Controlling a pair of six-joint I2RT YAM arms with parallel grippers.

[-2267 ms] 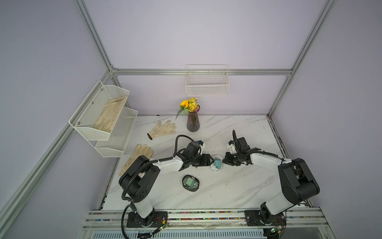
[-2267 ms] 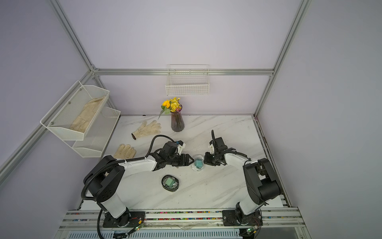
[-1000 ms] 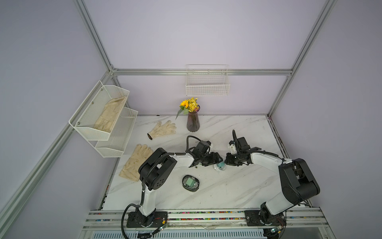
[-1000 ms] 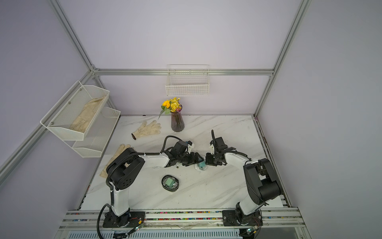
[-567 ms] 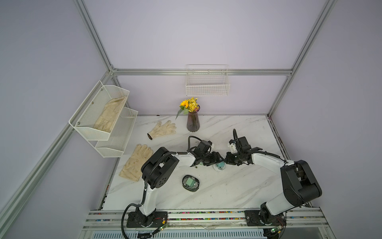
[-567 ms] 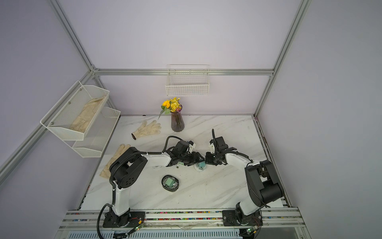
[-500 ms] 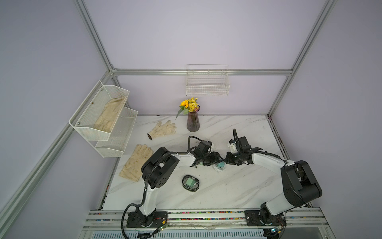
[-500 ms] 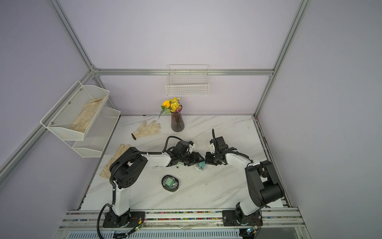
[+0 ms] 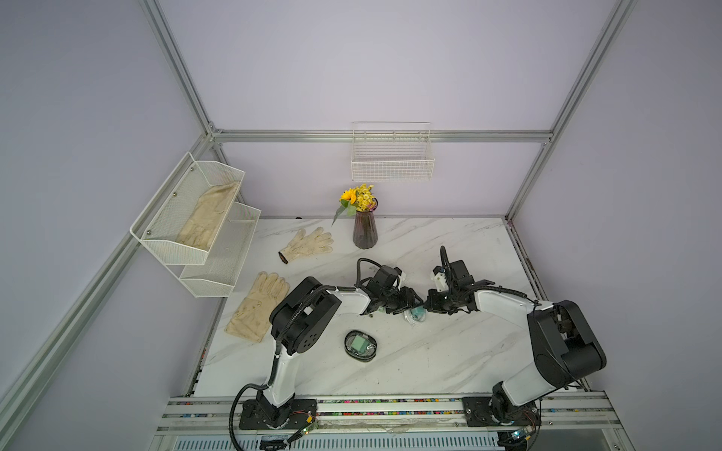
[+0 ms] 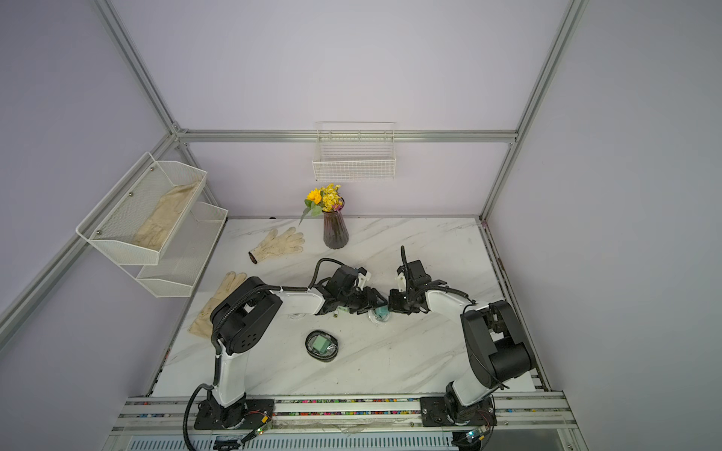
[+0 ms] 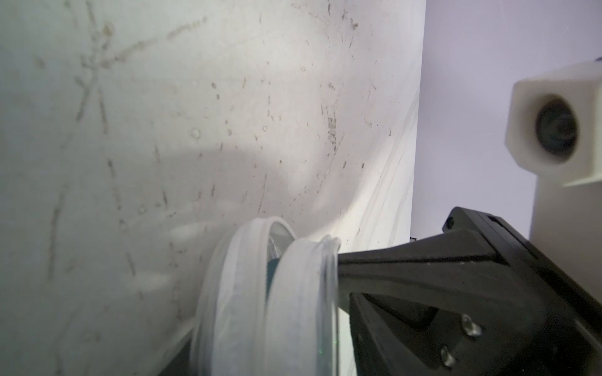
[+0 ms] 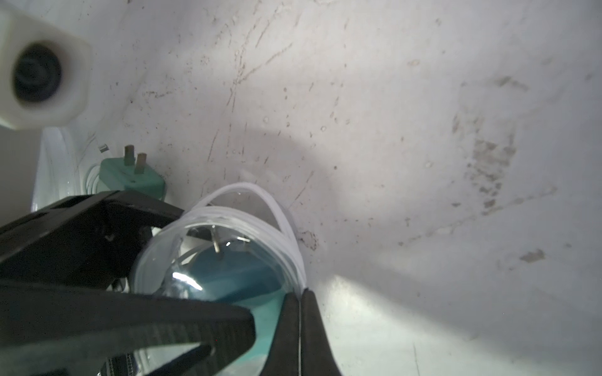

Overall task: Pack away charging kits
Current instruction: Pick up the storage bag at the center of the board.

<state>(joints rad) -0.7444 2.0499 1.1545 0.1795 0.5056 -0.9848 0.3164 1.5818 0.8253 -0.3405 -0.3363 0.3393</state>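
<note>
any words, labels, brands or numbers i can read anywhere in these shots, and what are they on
None can be read.
No print shows on the mint-green charger, the clear case, the black-rimmed case or the vase.
Coloured marks along the front rail are too small to read.

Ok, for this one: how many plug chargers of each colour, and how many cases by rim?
Mint-green chargers: 2
Blue charger: 1
Clear-rimmed cases: 2
Black-rimmed case: 1
Total: 6
</note>
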